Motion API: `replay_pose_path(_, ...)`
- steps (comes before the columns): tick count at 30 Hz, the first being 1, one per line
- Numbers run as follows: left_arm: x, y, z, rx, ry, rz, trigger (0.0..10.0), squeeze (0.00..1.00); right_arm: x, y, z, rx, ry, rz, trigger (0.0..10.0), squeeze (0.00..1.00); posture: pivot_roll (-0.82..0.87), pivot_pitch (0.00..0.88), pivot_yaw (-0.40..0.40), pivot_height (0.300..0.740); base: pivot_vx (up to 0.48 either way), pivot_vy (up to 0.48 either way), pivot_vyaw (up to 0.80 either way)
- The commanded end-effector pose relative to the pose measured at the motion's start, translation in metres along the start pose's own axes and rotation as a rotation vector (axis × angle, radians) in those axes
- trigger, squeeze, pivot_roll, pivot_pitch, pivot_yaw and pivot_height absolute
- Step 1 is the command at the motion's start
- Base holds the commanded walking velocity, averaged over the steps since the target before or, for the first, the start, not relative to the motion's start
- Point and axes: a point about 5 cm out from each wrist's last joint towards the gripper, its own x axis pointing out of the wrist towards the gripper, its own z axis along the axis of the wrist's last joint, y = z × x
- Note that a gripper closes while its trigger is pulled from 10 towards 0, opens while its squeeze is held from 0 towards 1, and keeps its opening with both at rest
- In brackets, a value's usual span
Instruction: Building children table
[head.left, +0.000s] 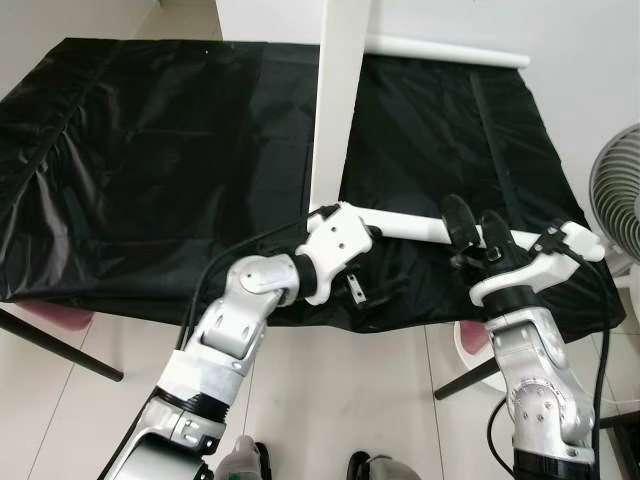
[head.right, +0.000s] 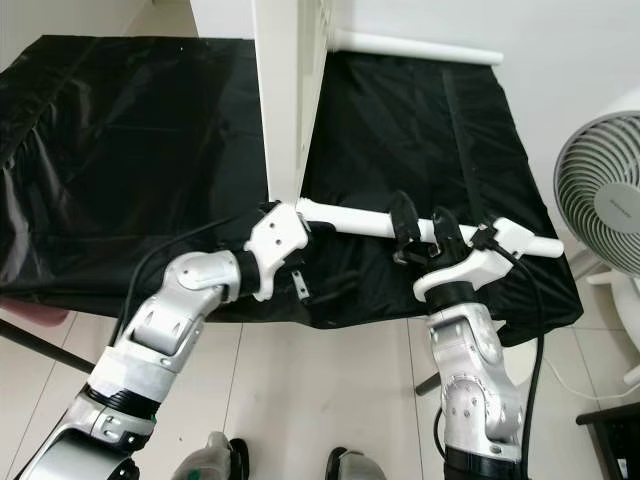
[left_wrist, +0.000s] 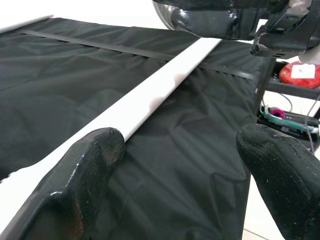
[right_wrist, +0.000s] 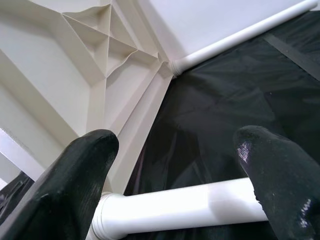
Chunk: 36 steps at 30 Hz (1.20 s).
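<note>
A white tabletop (head.left: 335, 110) stands on edge on the black-covered table (head.left: 150, 150); its ribbed underside (right_wrist: 75, 75) faces right. One white leg (head.left: 450, 52) sticks out from its far corner. A second white leg (head.left: 410, 227) runs rightwards from its near corner, low over the cloth. My left gripper (left_wrist: 185, 150) is at that leg's base by the tabletop, open, and the leg (left_wrist: 150, 100) passes along one finger. My right gripper (head.left: 475, 225) reaches over the middle of the same leg (right_wrist: 190, 202), open, with its fingers (right_wrist: 75, 175) wide apart above it.
A white standing fan (head.left: 615, 190) is close on the right past the table's edge. Dark table legs (head.left: 60, 345) slant down to the tiled floor below the near edge. A shelf with a red object (left_wrist: 299, 74) stands beyond the table's end.
</note>
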Motion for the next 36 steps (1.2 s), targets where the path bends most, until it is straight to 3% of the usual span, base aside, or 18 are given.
replay_pose_path(1, -0.01, 0.007, -0.006, -0.016, 0.025, 0.19, 10.0, 0.0, 0.003, 0.001, -0.003, -0.039, 0.013, 0.021, 10.0, 0.0, 0.12, 0.101, -0.026, 0.74, 0.0, 0.0, 0.0)
replay_pose_path(3, -0.019, 0.009, -0.009, -0.018, 0.045, 0.218, 10.0, 0.0, 0.007, -0.001, -0.007, -0.069, 0.029, 0.014, 10.0, 0.0, 0.13, 0.1, -0.029, 0.74, 0.0, 0.0, 0.0)
replay_pose_path(7, -0.024, 0.01, -0.01, -0.022, 0.053, 0.237, 10.0, 0.0, 0.007, -0.003, -0.008, -0.079, 0.035, -0.002, 10.0, 0.0, 0.13, 0.101, -0.028, 0.74, 0.0, 0.0, 0.0)
replay_pose_path(11, -0.035, 0.015, -0.015, -0.044, 0.074, 0.323, 10.0, 0.0, 0.008, -0.01, -0.015, -0.164, 0.08, -0.081, 10.0, 0.0, 0.12, 0.104, -0.029, 0.74, 0.0, 0.0, 0.0)
replay_pose_path(15, -0.05, 0.026, -0.026, -0.104, 0.115, 0.492, 10.0, 0.0, 0.007, -0.018, -0.029, -0.263, 0.144, -0.172, 10.0, 0.0, 0.12, 0.103, -0.033, 0.74, 0.0, 0.0, 0.0)
replay_pose_path(18, -0.054, 0.029, -0.029, -0.136, 0.121, 0.535, 10.0, 0.0, 0.008, -0.018, -0.031, -0.277, 0.155, -0.179, 10.0, 0.0, 0.13, 0.102, -0.039, 0.74, 0.0, 0.0, 0.0)
replay_pose_path(20, -0.066, 0.044, -0.039, -0.222, 0.126, 0.686, 10.0, 0.0, 0.014, -0.017, -0.036, -0.337, 0.161, -0.178, 10.0, 0.0, 0.13, 0.093, -0.047, 0.74, 0.0, 0.0, 0.0)
replay_pose_path(23, -0.077, 0.055, -0.046, -0.29, 0.124, 0.782, 10.0, 0.0, 0.019, -0.014, -0.042, -0.371, 0.164, -0.159, 10.0, 0.0, 0.13, 0.091, -0.052, 0.74, 0.0, 0.0, 0.0)
replay_pose_path(27, -0.086, 0.063, -0.049, -0.233, 0.165, 0.854, 10.0, 0.0, 0.023, -0.007, -0.047, -0.435, 0.142, -0.136, 10.0, 0.0, 0.12, 0.092, -0.057, 0.74, 0.0, 0.0, 0.0)
replay_pose_path(31, -0.087, 0.063, -0.048, -0.234, 0.152, 0.868, 10.0, 0.0, 0.024, -0.003, -0.047, -0.433, 0.13, -0.12, 10.0, 0.0, 0.12, 0.093, -0.056, 0.74, 0.0, 0.0, 0.0)
replay_pose_path(32, -0.087, 0.063, -0.045, -0.19, 0.141, 0.897, 10.0, 0.0, 0.025, -0.002, -0.048, -0.458, 0.11, -0.124, 10.0, 0.0, 0.12, 0.095, -0.058, 0.74, 0.0, 0.0, 0.0)
replay_pose_path(36, -0.085, 0.058, -0.045, -0.176, 0.128, 0.914, 10.0, 0.0, 0.027, 0.001, -0.049, -0.494, 0.092, -0.107, 10.0, 0.0, 0.12, 0.095, -0.056, 0.74, 0.0, 0.0, 0.0)
